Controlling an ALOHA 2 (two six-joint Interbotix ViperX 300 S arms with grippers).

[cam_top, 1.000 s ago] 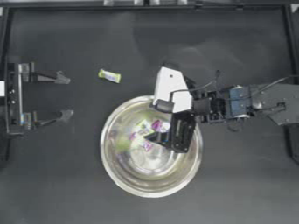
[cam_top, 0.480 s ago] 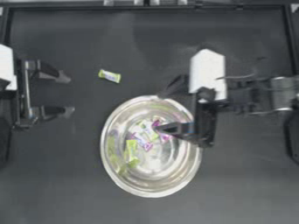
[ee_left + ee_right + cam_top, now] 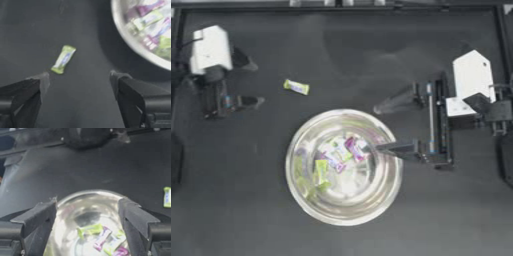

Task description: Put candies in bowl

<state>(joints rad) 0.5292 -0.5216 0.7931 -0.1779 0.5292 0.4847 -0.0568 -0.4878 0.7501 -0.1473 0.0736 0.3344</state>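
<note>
A dark table (image 3: 251, 200) fills the view — flat and matte — with a raised black rim (image 3: 345, 7) running along its far edge.

1. Left arm (image 3: 211, 50): white boxy wrist block, black frame below.
2. Left gripper (image 3: 241, 82): two dark tapered jaws w/ paler grey tips in wrist view.
3. Right arm (image 3: 471, 80): white angular block, black joint behind.
4. Right gripper (image 3: 388, 125): long black crossbar w/ pale strip, two dark wedge jaws, grey edges.
</note>
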